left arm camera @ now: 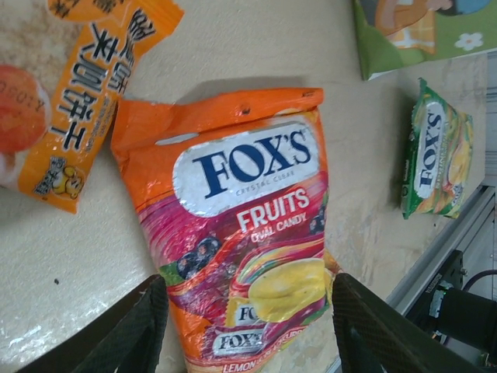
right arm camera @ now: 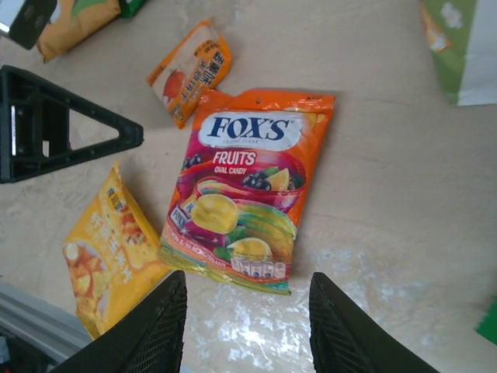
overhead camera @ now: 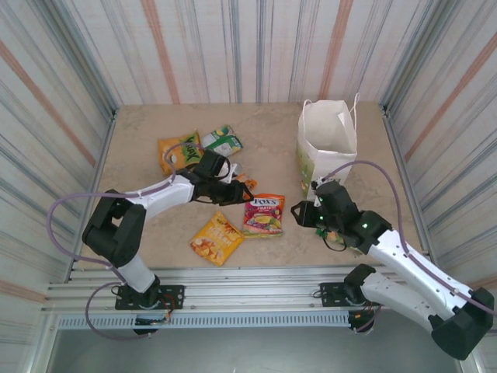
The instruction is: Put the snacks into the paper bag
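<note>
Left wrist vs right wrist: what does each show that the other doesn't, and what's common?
Left wrist, not right wrist: the green FOX'S packet, label readable, lying to the right of the Fruits bag. The right wrist has a green sliver at its lower right edge, too little to identify.
Right wrist, not left wrist: the yellow-orange bag, lying to the left of the Fruits bag's lower end.
Both: the FOX'S Fruits bag flat in the middle, the small orange sachet beside its top edge, and a printed corner of the paper bag.
</note>
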Robot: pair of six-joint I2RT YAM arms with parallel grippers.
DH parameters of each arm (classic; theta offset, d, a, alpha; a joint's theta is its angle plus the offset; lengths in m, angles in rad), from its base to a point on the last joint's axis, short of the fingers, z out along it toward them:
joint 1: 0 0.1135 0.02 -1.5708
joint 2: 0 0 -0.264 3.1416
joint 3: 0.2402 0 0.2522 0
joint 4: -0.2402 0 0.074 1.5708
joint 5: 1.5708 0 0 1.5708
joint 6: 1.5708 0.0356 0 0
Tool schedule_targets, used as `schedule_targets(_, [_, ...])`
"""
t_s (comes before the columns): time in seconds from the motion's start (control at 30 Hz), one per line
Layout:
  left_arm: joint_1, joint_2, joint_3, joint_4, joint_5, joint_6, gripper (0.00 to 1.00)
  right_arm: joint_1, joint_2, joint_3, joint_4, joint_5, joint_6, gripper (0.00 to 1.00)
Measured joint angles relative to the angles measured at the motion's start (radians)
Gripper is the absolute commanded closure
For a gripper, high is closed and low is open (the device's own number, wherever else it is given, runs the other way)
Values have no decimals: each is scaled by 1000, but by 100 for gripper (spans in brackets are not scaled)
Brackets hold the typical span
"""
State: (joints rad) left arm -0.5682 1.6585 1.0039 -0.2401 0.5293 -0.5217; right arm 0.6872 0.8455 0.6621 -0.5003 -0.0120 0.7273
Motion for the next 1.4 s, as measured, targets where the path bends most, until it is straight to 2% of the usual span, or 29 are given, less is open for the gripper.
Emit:
schedule_targets(0.23, [21,61,-45,74,15,-48,51,87,111,-96,160,48,68,57])
schedule_targets(0.5, [21,114,-94,139,43,-68,53,138,224,-164,321,66,82,58])
schedule_targets(1.0, [-15,149,-129,299,98,-109,58,158,433,-198,500,57,103,62])
schedule_targets(1.07, [-19,152,-129,305,98,-113,64,158,455,-198,511,57,103,62])
schedule_targets(1.17, [-23,156,-131,310,99,-119,77,158,478,-198,527,56,103,63])
schedule_targets(1.4, [-23,125,-136,307,95,-113,87,166,427,-198,502,68,98,57])
